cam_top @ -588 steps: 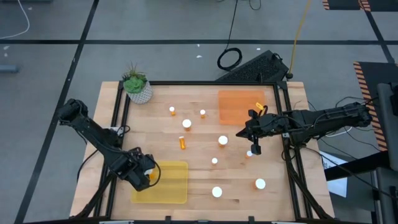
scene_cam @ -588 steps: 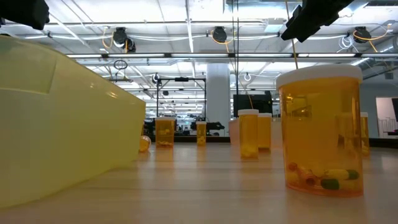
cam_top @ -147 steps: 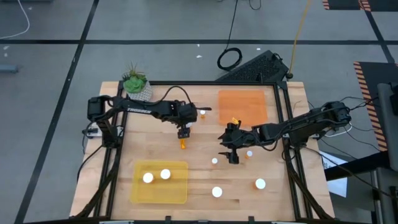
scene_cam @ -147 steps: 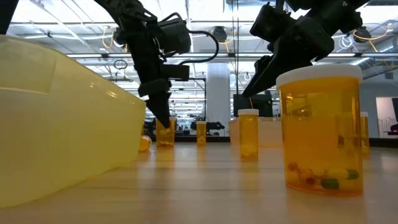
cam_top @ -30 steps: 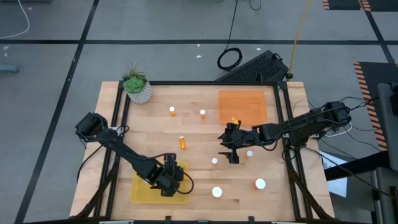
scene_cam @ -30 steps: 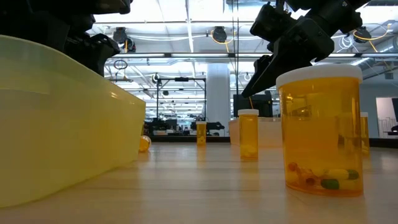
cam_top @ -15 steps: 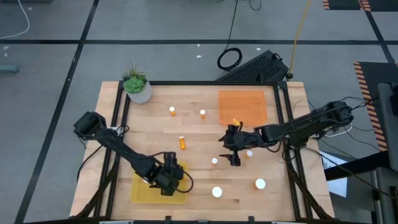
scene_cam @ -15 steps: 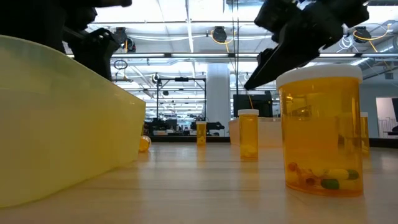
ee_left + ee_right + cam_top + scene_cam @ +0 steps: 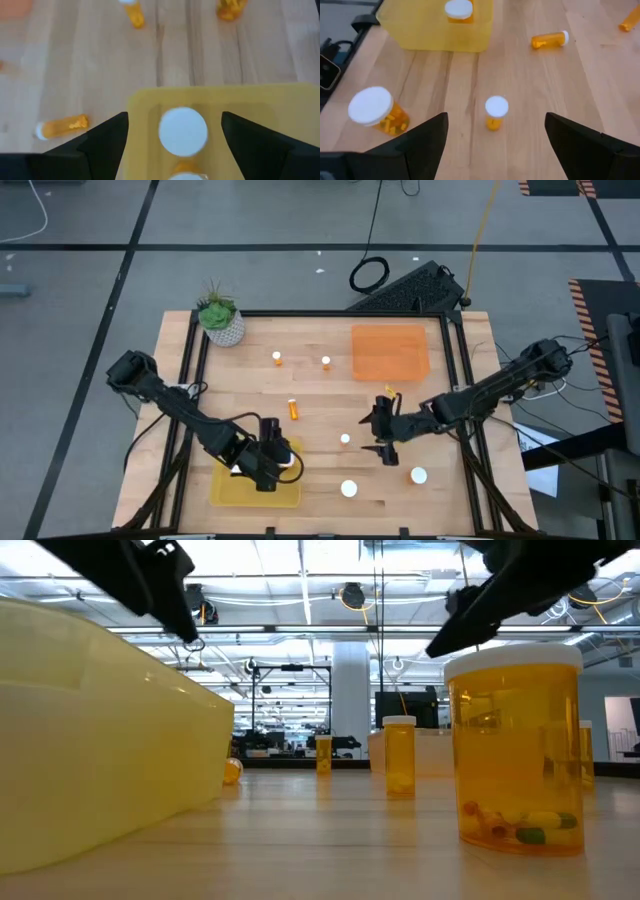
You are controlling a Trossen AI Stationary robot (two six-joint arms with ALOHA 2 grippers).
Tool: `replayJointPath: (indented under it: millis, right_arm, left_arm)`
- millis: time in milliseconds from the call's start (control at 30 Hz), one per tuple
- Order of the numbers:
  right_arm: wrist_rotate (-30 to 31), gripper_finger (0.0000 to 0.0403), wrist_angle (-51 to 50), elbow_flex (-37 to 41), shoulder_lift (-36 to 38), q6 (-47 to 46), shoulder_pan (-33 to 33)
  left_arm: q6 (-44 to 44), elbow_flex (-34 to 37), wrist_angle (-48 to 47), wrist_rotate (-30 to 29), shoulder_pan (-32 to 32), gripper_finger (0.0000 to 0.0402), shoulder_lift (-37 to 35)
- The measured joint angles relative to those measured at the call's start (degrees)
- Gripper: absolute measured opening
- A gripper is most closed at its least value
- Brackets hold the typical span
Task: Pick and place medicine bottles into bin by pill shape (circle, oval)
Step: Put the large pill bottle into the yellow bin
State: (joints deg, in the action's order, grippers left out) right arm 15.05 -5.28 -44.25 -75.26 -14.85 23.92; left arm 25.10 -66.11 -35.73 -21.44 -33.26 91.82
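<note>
From above, my left pincer (image 9: 272, 465) hangs over the yellow tray (image 9: 224, 488) at the near left of the worktop (image 9: 320, 395). My right pincer (image 9: 385, 442) is over the middle right, near a small narrow bottle (image 9: 345, 439). The orange tray (image 9: 390, 350) lies at the far right. One bottle lies on its side (image 9: 293, 408) in the middle.

In the low view, a wide bottle (image 9: 515, 745) stands close by, with mixed pills at its bottom.

From my left wrist, my fingers (image 9: 105, 140) are spread wide and hold nothing; under them a white-capped bottle (image 9: 183, 131) stands inside the yellow tray.

From my right wrist, my fingers (image 9: 427, 137) are also spread and empty, above the narrow bottle (image 9: 495, 112); a wide-capped bottle (image 9: 372, 109) stands nearby.
</note>
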Motion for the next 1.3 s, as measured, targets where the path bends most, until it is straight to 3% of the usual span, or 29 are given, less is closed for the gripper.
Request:
replayJointPath:
  millis: [200, 433, 1033, 1300]
  right_arm:
    - [3.11, 0.0323, -1.46, 0.00, -0.07, -6.22, 5.13]
    - [4.16, 0.0294, -1.25, 0.02, -3.19, -13.11, 9.74]
    - [-7.55, 0.0231, 24.59, 0.01, -24.52, -12.73, 11.79]
    - [-7.72, 0.0222, 29.13, -0.02, -28.79, -11.05, 11.48]
  left_arm:
    - [-5.26, 0.00, 4.75, -3.86, 0.02, 0.0324, -0.77]
    - [-13.35, 0.00, 14.46, -4.14, 0.62, 0.0324, -0.79]
    - [-16.93, 0.00, 19.89, -4.14, 2.48, 0.0324, -0.79]
    - [-17.68, 0.00, 23.73, -4.12, 2.50, 0.0324, -0.58]
